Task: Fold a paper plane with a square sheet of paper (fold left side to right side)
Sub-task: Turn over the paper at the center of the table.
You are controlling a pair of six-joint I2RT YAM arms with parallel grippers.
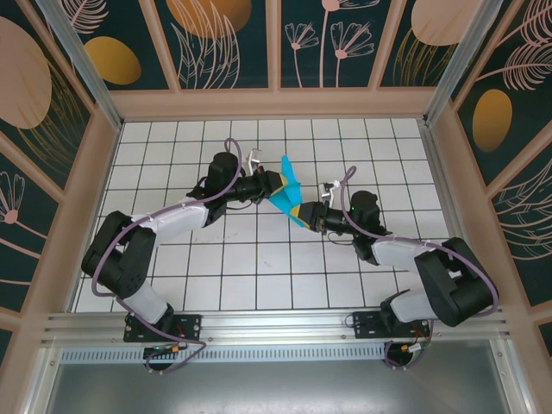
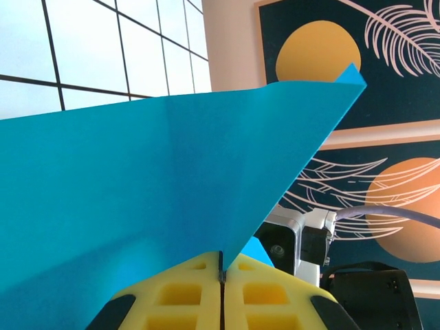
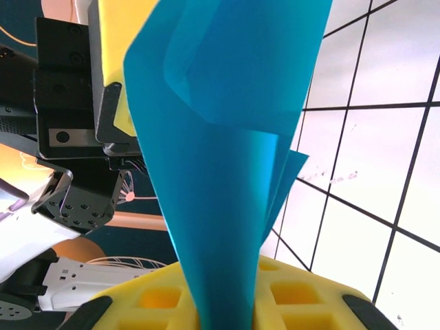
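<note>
Centre of the top view: I have both hands meeting above the gridded desk [image 1: 259, 276], with the creased cyan paper [image 1: 288, 191] held between them, clear of the tiles. The left hand [image 1: 274, 184] is clenched on the paper's upper-left edge, its yellow pads [image 2: 185, 295] pressed flat together in its wrist view. The right hand [image 1: 307, 217] grasps the lower-right end, the sheet running down into its grip. I judge the paper is held aloft from opposite ends to keep the layers aligned, so a flap can swing across without dragging on the desk.
</note>
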